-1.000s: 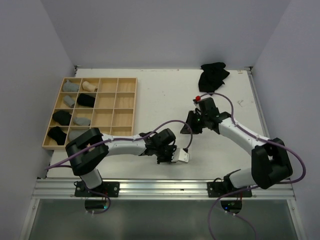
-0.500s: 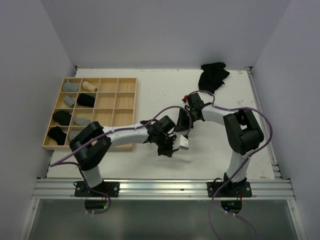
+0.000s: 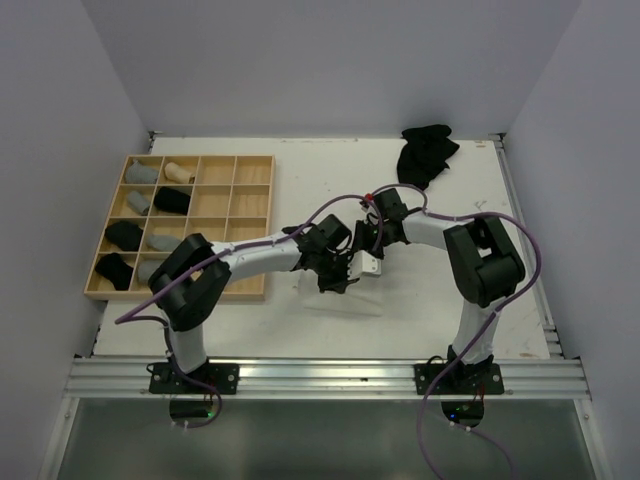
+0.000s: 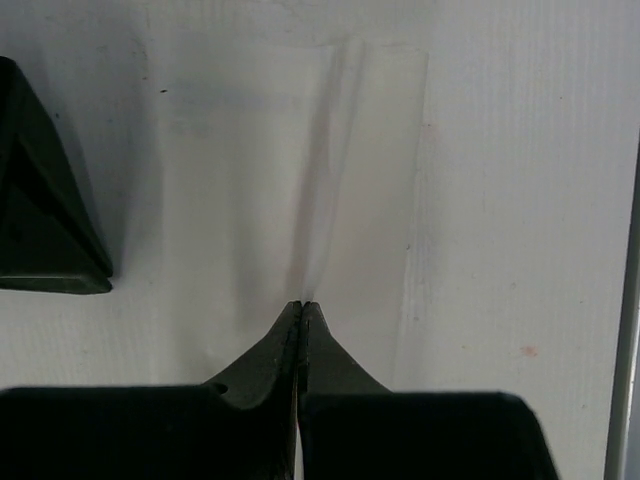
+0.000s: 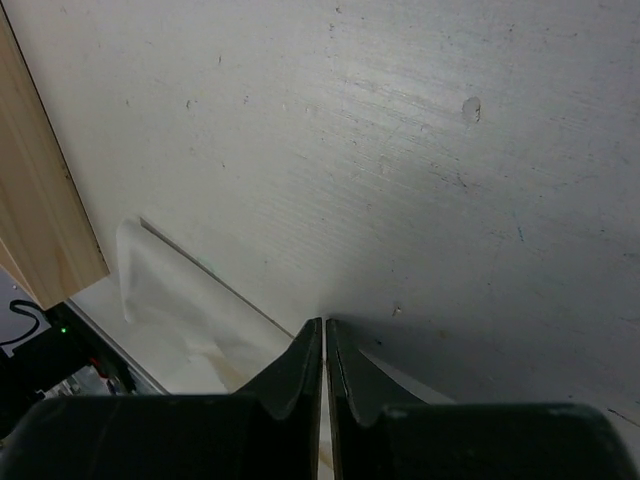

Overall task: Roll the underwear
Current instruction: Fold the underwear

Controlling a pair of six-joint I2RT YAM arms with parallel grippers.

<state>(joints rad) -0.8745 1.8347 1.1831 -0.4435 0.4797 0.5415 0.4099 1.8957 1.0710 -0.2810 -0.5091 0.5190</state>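
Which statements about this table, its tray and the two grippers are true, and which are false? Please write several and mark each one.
1. A black cloth pile lies at the far right corner of the table. True.
2. The left gripper is wide open. False: it is shut, pinching a fold of the white underwear.
3. The rolls sit in the two right columns of the wooden tray. False: they sit in its two left columns.
4. The right gripper is close to the left gripper, near the middle of the table. True.
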